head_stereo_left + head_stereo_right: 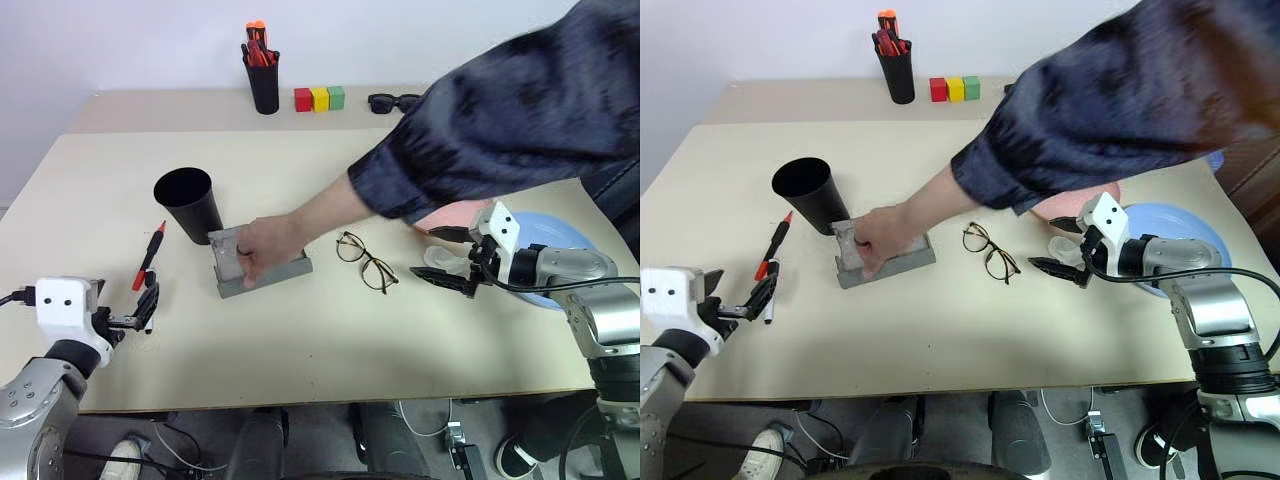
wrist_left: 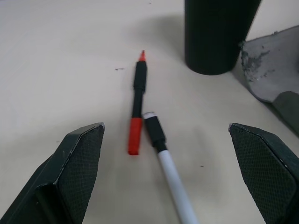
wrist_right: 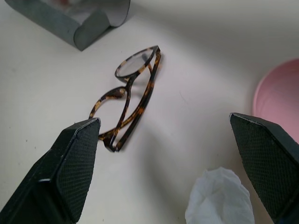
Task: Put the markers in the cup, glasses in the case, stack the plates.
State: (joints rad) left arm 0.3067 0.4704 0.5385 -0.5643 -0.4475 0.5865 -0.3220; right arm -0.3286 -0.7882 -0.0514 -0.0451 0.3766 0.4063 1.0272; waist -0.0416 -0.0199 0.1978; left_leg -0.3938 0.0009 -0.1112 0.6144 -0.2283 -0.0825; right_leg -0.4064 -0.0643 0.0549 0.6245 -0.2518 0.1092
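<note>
Near the desk's [image 1: 300, 340] left edge your left gripper [image 1: 147, 308] hovers with its fingers spread wide, empty. Just ahead lies the red marker [image 2: 137, 108], a white pen [image 2: 168, 163] touching its cap end. Beyond stands the cup [image 1: 188, 203], upright. A person's hand [image 1: 262, 250] rests on the open case [image 1: 262, 273] right beside it. The glasses [image 1: 365, 260] lie folded mid-desk. Your right gripper [image 1: 448, 262] gapes empty near them, over what looks like crumpled tissue [image 3: 219, 198]. The pink plate [image 3: 279, 100] and blue plate [image 1: 560, 240] sit by the right edge.
</note>
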